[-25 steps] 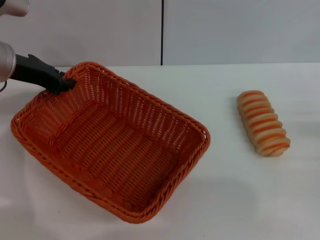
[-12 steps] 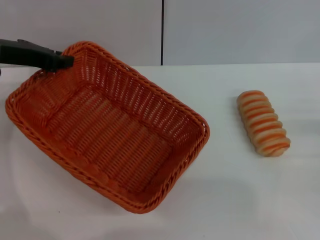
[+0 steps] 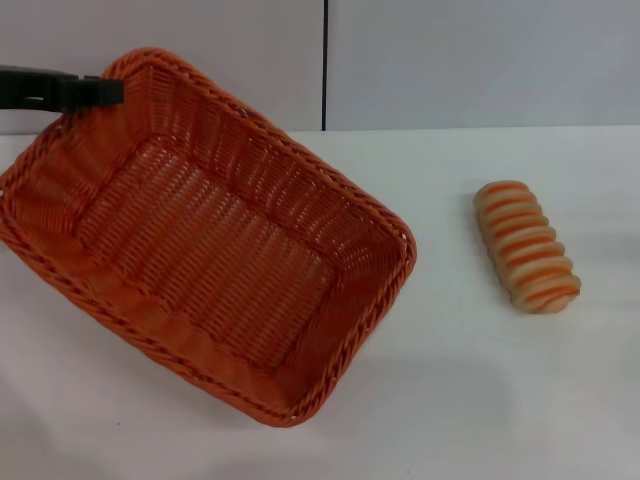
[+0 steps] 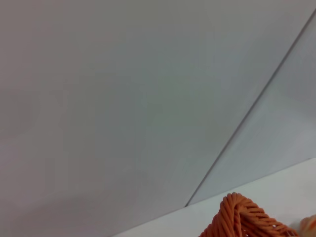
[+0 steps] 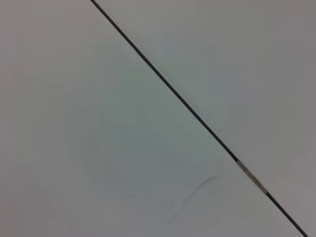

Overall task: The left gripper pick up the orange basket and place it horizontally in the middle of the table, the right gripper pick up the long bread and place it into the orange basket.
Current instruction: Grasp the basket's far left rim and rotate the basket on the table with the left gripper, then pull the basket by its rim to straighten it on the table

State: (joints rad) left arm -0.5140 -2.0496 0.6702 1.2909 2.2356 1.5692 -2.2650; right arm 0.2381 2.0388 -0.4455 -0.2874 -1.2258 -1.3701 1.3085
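Left gripper (image 3: 108,92) clamped on tilted orange basket (image 3: 210,240) rim

Plain grey wall, nothing fancy

The wall (image 3: 480,60) behind was pale grey panels, with one thin dark seam (image 3: 324,65) running straight up at 12 o'clock.

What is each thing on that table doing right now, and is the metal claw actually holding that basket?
left gripper: shut on the far left corner of the basket's rim.
orange basket: empty, tilted, gripped corner raised, near right end low by the table.
long bread: lying untouched on the table, striped side up, right of the basket.
table: white, bearing the bread.
right gripper: not in view.
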